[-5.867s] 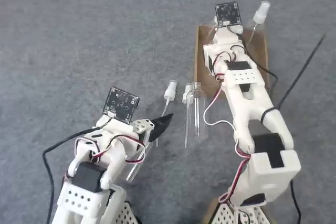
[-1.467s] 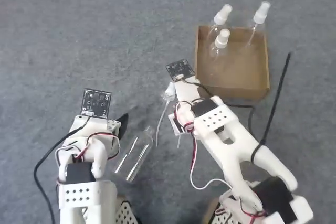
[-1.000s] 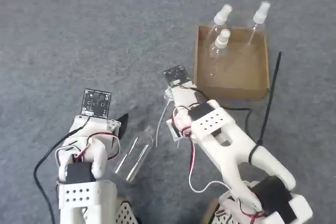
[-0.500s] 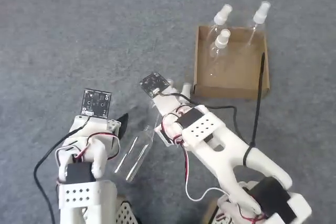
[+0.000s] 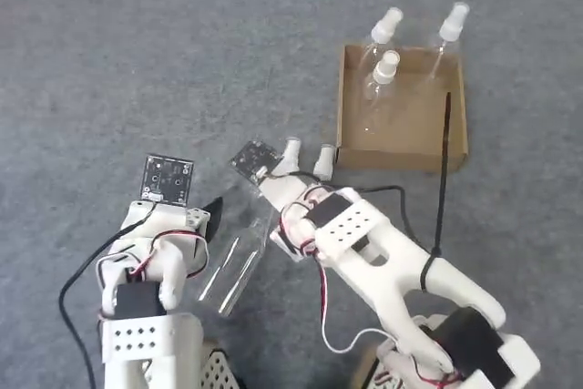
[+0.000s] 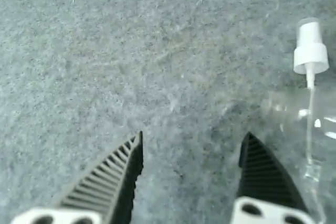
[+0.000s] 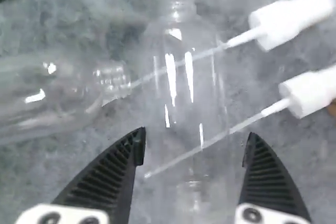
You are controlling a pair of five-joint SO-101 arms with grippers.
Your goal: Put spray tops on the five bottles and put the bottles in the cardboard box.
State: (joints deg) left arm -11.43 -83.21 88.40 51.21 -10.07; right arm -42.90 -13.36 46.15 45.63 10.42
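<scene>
Grey table (image 5: 137, 61). Cardboard box (image 5: 401, 159) sits toward its far right corner, with three capped bottles (image 5: 375, 88) standing in or against it.

Two bare bottles lie near the middle of the table. One (image 7: 178, 93) lies lengthwise between the spread jaws of my right gripper (image 7: 195, 135), not yet touched. The other (image 5: 232, 266) lies just beside my left gripper (image 6: 192, 137), whose jaws are also spread, with nothing in them.

Two loose spray tops (image 5: 291, 148) (image 5: 323, 161) lie just off the box's near left corner, their tubes crossing beneath the bottle under my right jaws.

Reckon three done, two to go; step in hand is taking up a bare bottle. Next move: lower, pinch the bottle body only, keeping clear of the thin tubes. Clear plastic is likely slick, so squeeze gently.
</scene>
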